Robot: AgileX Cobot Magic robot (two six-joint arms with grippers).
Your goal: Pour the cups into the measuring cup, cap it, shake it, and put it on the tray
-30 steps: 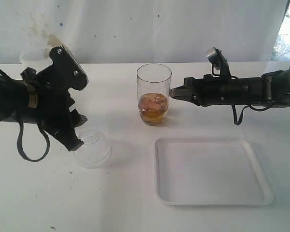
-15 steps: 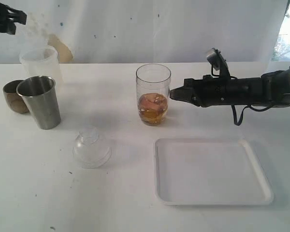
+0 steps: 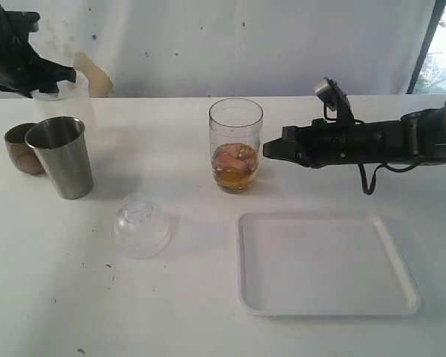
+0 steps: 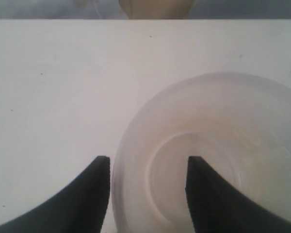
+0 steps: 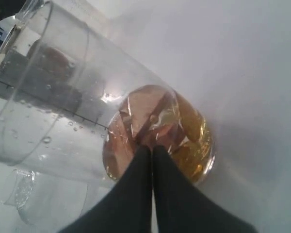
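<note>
Your left gripper (image 4: 148,165) has its jaws apart astride the wall of the large frosted translucent plastic cup (image 4: 223,141), likely poised to clamp it for pouring. Your right gripper (image 5: 152,151), jaws together, noses against the tall clear plastic measuring cup (image 5: 58,92), probably to steady it.

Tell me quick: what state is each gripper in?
Left gripper: open, jaws straddling the frosted cup rim, not clamped.
Right gripper: shut, empty, tip beside the measuring cup.
</note>
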